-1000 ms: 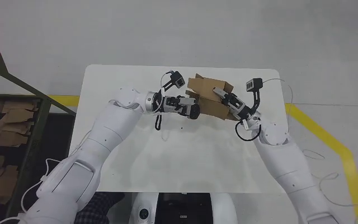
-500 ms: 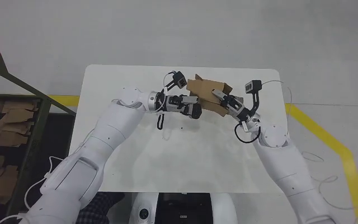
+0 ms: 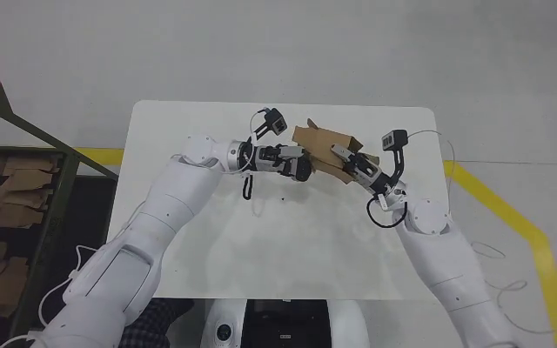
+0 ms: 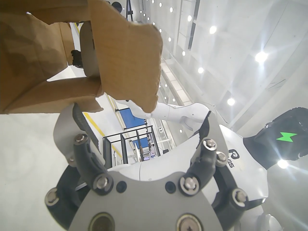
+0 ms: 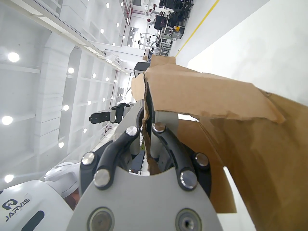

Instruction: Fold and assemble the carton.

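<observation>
While right gripper (image 5: 147, 121) stays clamped on carton (image 3: 324, 139) (slightly shifted) | left gripper (image 4: 141, 108) spread wide

The left gripper (image 4: 141, 121) is spread wide, with nothing between its two dark fingers (image 4: 207, 135). One finger tip sits just under the lower edge of the brown carton (image 4: 125, 56), which is held above the white table (image 4: 26, 150). A ragged-edged flap of the carton hangs out over the gap between the fingers.
</observation>
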Robot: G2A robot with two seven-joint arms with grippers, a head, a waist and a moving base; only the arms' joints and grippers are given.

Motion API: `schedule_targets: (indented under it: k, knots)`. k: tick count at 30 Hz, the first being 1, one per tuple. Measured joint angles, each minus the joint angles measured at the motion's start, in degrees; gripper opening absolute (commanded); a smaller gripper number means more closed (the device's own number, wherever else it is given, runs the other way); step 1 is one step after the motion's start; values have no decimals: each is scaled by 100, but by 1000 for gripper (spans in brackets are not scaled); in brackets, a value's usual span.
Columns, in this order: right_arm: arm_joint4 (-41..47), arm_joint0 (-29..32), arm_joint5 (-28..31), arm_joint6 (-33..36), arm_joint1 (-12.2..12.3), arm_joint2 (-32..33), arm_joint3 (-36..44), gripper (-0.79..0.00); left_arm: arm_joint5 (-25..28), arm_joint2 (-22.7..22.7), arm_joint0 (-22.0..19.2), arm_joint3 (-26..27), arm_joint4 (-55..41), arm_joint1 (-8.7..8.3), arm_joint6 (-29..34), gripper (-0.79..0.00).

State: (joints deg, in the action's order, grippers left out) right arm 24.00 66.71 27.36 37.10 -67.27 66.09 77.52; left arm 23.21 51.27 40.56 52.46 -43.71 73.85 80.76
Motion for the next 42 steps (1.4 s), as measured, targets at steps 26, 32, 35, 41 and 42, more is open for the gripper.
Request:
schedule_targets:
  k: [26,32,35,41,42]
  knots:
    - [214,88,61,317,11,352,28,-785,-11,586,212,-43,-155,-92,41,0]
    - [371,149,157,526,5,362,127,-785,-15,587,202,-83,-118,-71,10,0]
    - [401,172,186,579,10,402,154,-785,33,591,192,-110,-94,-60,-21,0]
    - [472,182,225,626,17,502,129,-785,176,819,295,43,-162,-106,-144,0]
    - [499,183,235,634,18,517,128,-785,187,867,326,81,-168,-120,-156,0]
